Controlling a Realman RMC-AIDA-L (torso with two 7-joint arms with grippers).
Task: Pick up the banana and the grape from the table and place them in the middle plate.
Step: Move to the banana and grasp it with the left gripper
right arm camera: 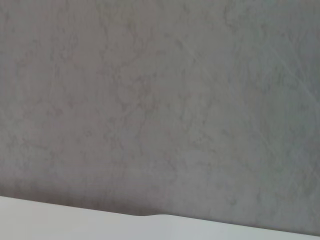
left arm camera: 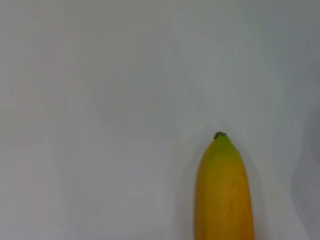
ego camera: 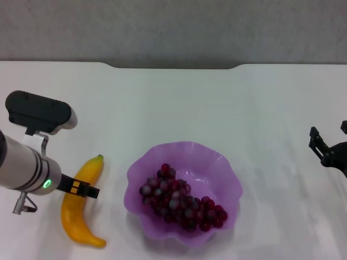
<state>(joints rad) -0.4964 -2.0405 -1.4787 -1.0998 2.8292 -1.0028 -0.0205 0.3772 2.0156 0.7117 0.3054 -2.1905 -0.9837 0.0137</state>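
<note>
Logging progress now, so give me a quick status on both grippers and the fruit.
Left gripper over the banana on the table. Right gripper parked at right edge. Grape in middle plate. Nothing in the way.

- The table looks smooth, matt white.
- The middle plate appears translucent purple plastic with a soft sheen.
- The grape bunch is glossy.
- The banana skin looks smooth, waxy.
</note>
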